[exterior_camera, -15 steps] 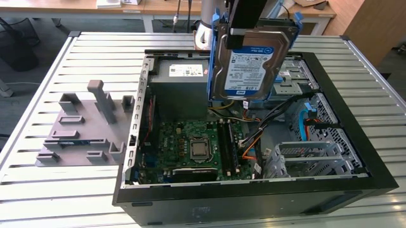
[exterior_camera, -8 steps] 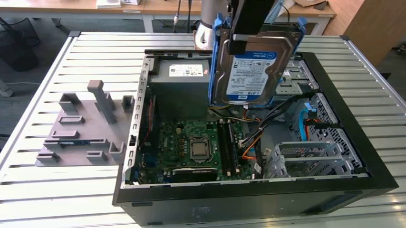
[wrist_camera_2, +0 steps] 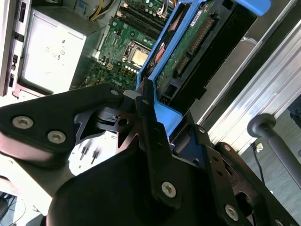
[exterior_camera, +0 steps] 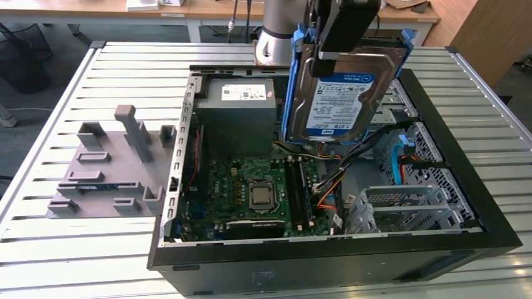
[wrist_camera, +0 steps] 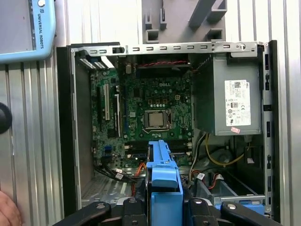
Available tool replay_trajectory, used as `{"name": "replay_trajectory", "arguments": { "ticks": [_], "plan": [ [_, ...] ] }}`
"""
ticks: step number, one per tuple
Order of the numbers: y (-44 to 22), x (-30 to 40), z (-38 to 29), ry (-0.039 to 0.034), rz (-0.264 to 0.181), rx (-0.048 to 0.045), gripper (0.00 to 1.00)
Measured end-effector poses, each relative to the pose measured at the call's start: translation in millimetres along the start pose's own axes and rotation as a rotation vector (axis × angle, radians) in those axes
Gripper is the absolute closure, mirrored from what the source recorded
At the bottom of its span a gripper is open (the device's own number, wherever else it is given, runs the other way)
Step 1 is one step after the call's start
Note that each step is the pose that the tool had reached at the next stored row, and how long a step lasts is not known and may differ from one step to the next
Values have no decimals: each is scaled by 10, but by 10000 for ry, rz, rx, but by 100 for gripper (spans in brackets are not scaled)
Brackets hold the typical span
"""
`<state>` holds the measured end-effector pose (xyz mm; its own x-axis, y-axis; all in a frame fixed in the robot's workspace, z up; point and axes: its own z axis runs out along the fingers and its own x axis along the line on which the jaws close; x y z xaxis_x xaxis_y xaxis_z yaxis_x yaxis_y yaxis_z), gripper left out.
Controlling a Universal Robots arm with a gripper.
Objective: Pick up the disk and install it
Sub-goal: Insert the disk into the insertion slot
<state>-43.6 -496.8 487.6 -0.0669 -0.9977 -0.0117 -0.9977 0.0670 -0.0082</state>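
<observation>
The disk, a silver hard drive with a blue-and-white label in a blue plastic carrier, hangs upright above the back of the open computer case. My gripper is shut on its upper edge, and the drive's lower edge sits just above the case's inside. In the second wrist view the disk shows its green circuit-board side, pinched by my gripper. In the first wrist view the carrier's blue edge stands between the dark fingers, over the motherboard.
Inside the case lie the motherboard, the grey power-supply box, loose cables and a metal drive cage. A grey plastic fixture sits on the slatted table at the exterior view's left. Part of a hand shows beside the case.
</observation>
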Motion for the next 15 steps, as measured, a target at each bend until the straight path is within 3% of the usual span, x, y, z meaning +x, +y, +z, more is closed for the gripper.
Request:
{"name": "replay_trajectory", "arguments": {
  "ticks": [15],
  "plan": [
    [-28, 259, 28, -2, 2, 1, 64]
  ]
}}
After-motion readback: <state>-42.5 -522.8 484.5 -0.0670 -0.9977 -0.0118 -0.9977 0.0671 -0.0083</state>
